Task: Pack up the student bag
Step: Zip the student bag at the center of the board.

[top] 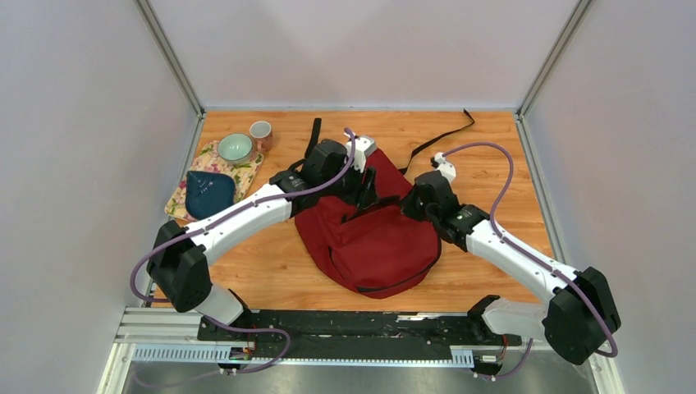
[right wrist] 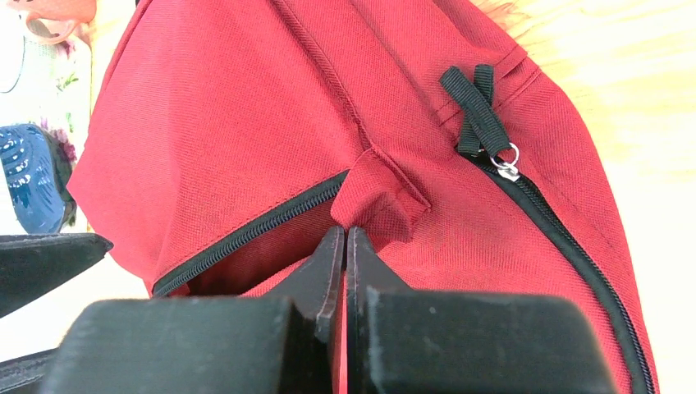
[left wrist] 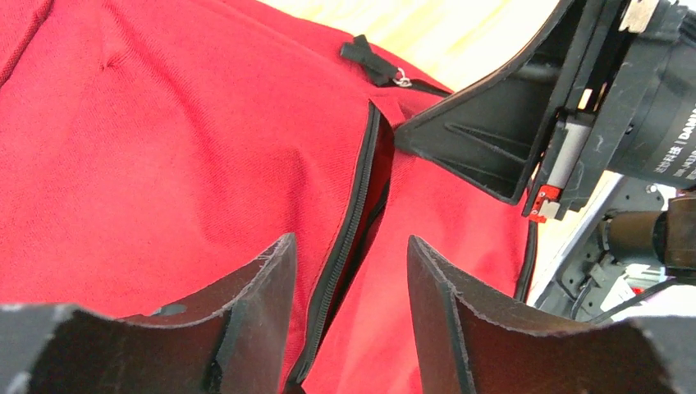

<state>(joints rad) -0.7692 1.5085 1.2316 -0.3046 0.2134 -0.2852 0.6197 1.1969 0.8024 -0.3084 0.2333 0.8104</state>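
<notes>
Mid-table, the student bag [top: 369, 246] lies lengthwise twelve to six, strap [top: 443, 135] trailing toward one o'clock. Its zip [right wrist: 246, 234] gapes, contents hidden. The right gripper [right wrist: 345, 234] pinches its fabric; the left gripper [left wrist: 349, 240] hangs open.

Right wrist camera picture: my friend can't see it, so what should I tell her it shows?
The right gripper is shut, pinching a fold of the red student bag at the end of its open black zipper. Black pull tabs lie to the right, and a dark blue dish peeks in at the left edge.
</notes>
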